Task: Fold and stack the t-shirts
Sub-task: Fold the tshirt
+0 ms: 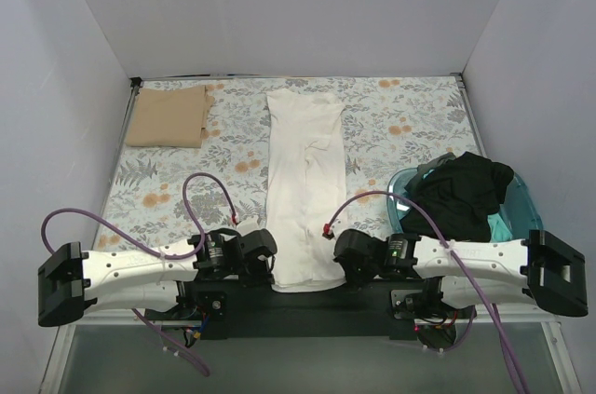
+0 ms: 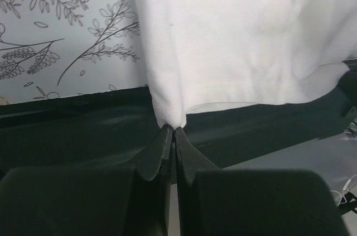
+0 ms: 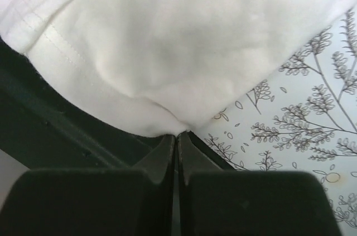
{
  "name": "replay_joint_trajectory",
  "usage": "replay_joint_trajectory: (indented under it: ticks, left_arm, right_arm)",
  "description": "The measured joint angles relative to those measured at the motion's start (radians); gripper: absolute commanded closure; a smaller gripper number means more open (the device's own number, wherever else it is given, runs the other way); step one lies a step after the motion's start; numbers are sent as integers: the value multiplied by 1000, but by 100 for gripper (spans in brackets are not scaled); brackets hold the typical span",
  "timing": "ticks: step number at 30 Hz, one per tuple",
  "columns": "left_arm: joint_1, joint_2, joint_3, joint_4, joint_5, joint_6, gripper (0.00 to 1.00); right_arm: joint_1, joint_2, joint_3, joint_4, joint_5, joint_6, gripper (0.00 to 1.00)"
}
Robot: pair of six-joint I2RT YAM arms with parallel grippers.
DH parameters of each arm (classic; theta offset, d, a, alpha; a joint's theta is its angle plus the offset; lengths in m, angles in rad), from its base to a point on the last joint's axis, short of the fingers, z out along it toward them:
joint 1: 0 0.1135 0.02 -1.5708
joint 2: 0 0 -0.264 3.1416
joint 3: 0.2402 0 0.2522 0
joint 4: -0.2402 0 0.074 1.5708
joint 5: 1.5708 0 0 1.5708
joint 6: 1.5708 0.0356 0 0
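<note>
Pinching the near hem of the white t-shirt (image 1: 305, 180), both claws sit at the near edge of the table. The left gripper (image 2: 173, 130) has its jaws pressed together, with the shirt's near left corner caught at the very tips. The right gripper (image 3: 177, 135) is closed just as tightly on the near right corner, where the fabric bunches into a small pucker.

Under both claws runs the black edge strip (image 2: 83, 130) of the table, and the hem droops a little over it between the two grips. Beyond that strip lies the floral table cover (image 1: 400, 124).

The white t-shirt lies flat in a long, narrow shape up the middle of the cover, from the claws to near the far wall. Its sides look folded in.

To the right, just beside the right arm, sits a teal basket (image 1: 521, 198) with a black garment (image 1: 461, 191) heaped in it and spilling over the rim.

In the far left corner a tan t-shirt (image 1: 168, 116) lies folded into a neat rectangle, well apart from the white one.
</note>
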Motion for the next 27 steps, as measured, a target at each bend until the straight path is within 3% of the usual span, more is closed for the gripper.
replay_joint_trajectory:
  ticks: [5,10,19,27]
  left_arm:
    - [-2,9,94,-18,-105,0,100]
    - [22,50,188,-18,-221,4,100]
    - [260,205,260,98,-287,67,100]
    - [388,245,351,196,-340,185,100]
  right_arm:
    - [-25,-37,25,-18,77,6,99]
    - [-134,-28,108,-18,154,-25,99]
    - [-338,52,235,65,161,-131,99]
    - [-479,199,369,108,130,-209,99]
